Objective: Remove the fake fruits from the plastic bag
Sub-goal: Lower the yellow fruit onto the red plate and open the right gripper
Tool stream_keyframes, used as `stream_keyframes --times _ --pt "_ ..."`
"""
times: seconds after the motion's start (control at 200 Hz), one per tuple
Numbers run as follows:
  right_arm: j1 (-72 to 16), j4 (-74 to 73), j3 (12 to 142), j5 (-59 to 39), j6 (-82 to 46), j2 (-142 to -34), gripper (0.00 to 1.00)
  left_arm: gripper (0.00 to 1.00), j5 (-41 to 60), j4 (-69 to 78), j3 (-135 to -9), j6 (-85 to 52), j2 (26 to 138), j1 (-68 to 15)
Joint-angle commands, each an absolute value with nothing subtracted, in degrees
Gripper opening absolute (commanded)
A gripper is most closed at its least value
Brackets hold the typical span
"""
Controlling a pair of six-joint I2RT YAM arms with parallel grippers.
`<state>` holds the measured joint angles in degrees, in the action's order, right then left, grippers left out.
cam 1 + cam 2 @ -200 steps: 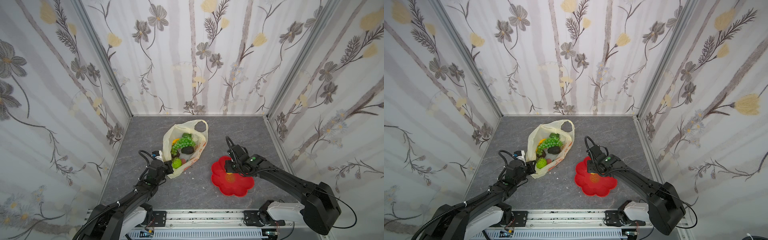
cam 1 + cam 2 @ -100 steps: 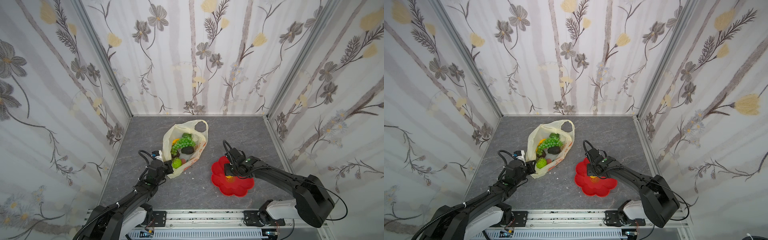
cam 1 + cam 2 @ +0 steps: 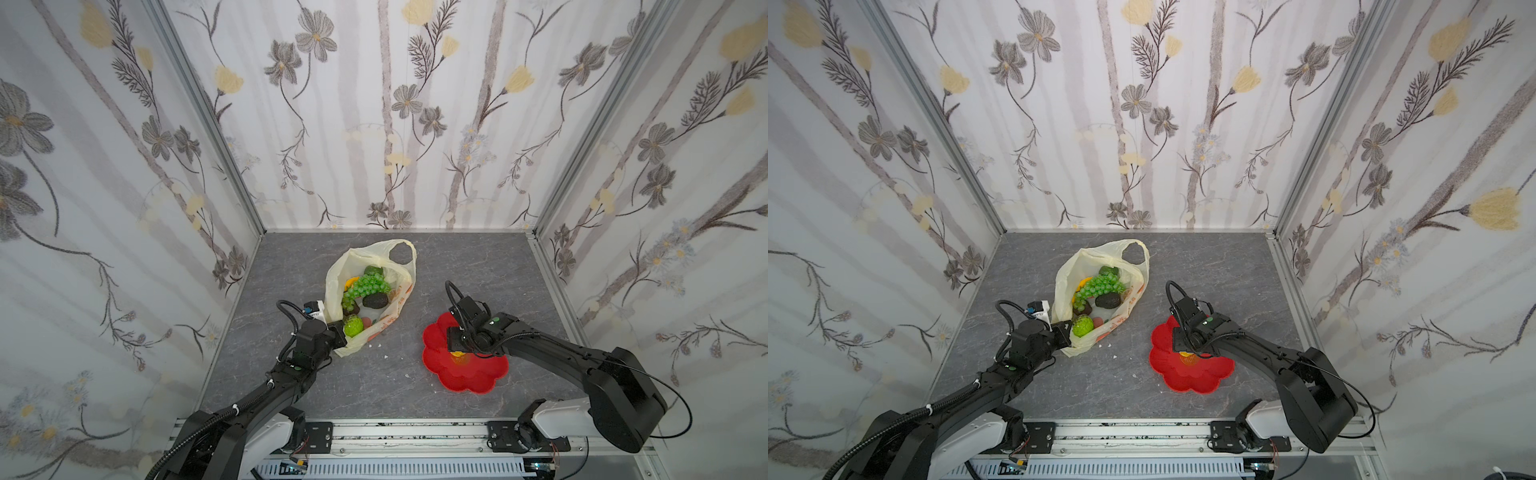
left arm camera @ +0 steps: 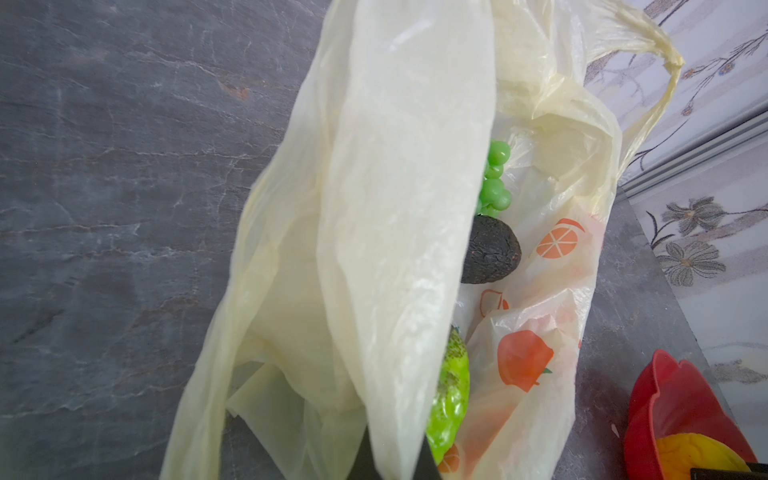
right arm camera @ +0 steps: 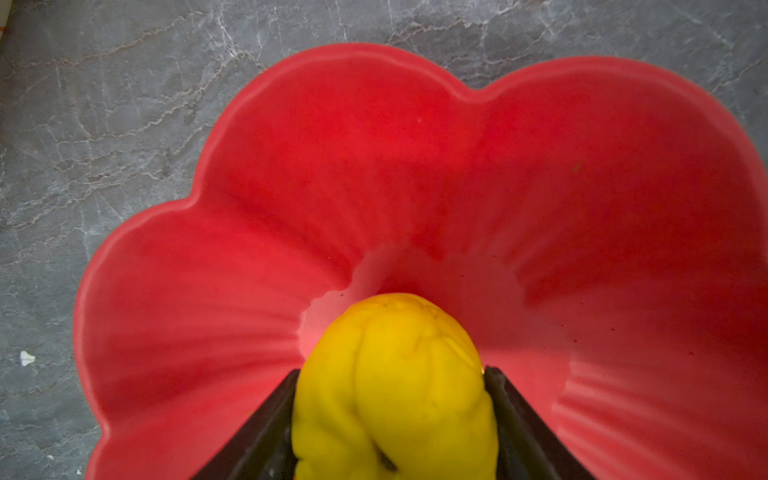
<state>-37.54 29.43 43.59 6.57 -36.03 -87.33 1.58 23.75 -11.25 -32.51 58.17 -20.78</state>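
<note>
Grey marbled tabletop [image 3: 374,386]: right gripper [image 3: 456,348] has lowered the yellow fruit [image 5: 395,374] into the red plate [image 3: 478,380], jaws flanking it, gripping or not I cannot tell; left gripper [image 3: 340,333] pinches the plastic bag [image 3: 353,266], where grape bunch [image 3: 368,286] and the rest remain.

Plastic bag [image 4: 395,208] lies on grey table [image 4: 104,166], one fold pinched in left gripper [image 4: 395,461]. Inside: green grape bunch [image 4: 494,183], dark avocado [image 4: 494,249], bumpy green ball [image 4: 451,395]. Red plate [image 4: 665,386] near bag, yellow piece [image 4: 698,455] in it.
</note>
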Motion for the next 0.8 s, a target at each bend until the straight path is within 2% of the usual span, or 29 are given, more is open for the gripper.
stream_keyframes --times 0.0,0.485,0.625,0.794 --pt "-37.6 27.7 43.6 7.8 -36.9 -87.4 0.68 0.00 1.0 25.3 -11.3 -32.4 58.2 -20.7" --pt "-38.5 31.4 45.6 12.3 -36.9 -84.5 0.73 0.00 1.1 25.2 -11.2 -32.3 57.8 -20.8" --pt "-40.8 34.4 51.4 15.0 -37.0 -84.2 0.73 0.00 1.1 25.2 -11.2 -32.4 57.8 -20.7" --pt "-45.2 31.3 62.1 12.6 -36.6 -88.8 0.73 0.00 1.3 25.2 -11.2 -32.4 57.6 -20.8"
